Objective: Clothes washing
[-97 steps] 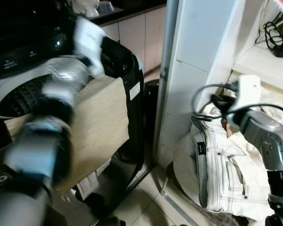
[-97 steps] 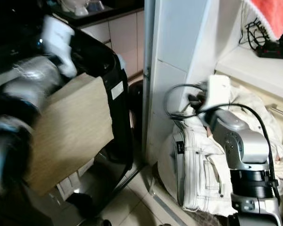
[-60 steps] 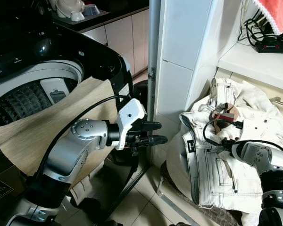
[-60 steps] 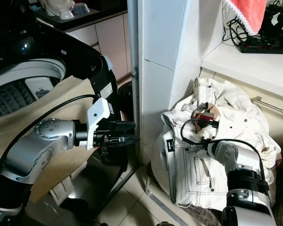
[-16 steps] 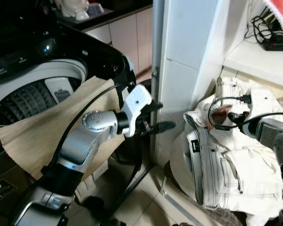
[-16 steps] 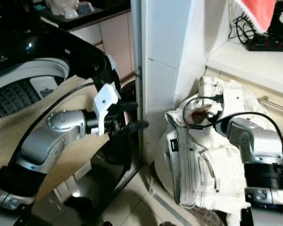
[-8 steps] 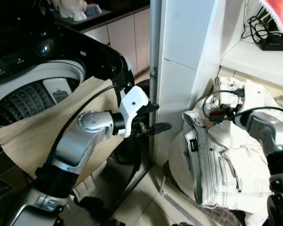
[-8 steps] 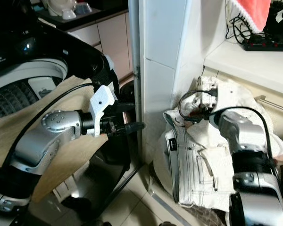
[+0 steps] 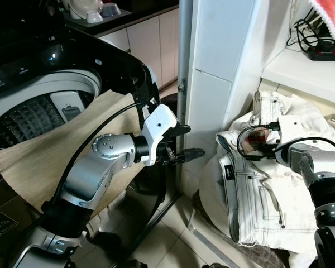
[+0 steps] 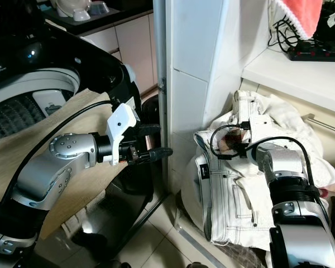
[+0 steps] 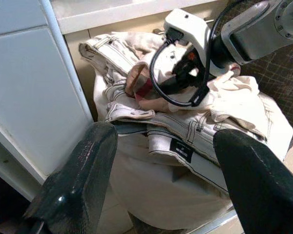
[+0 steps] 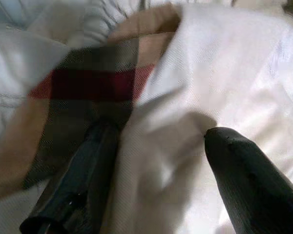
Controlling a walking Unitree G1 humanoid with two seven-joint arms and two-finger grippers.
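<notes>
A heap of white clothes, with white jeans [image 9: 257, 195] on top, lies on the right against the tiled pillar. A red and tan plaid cloth [image 9: 258, 138] pokes out near the heap's top. My right gripper [image 12: 161, 134] is open and pressed into the heap, one finger against the plaid cloth [image 12: 83, 83] and white fabric bulging between the fingers. My left gripper [image 9: 188, 140] hangs open in the air between the washing machine [image 9: 39, 106] and the heap, empty and pointing at the heap. A beige cloth [image 9: 50, 156] is draped over the machine's front edge.
The white tiled pillar [image 9: 223, 72] stands between the machine and the heap. A shelf [image 9: 301, 67] above the heap holds a power strip and cables [image 9: 324, 47]; a red towel [image 9: 330, 11] hangs over it. Dishes sit on the far counter [image 9: 92, 10]. Tiled floor [image 9: 173, 245] lies below.
My right gripper has sunk a little lower into the heap, at the plaid cloth. The left arm has moved lower and towards the heap.
</notes>
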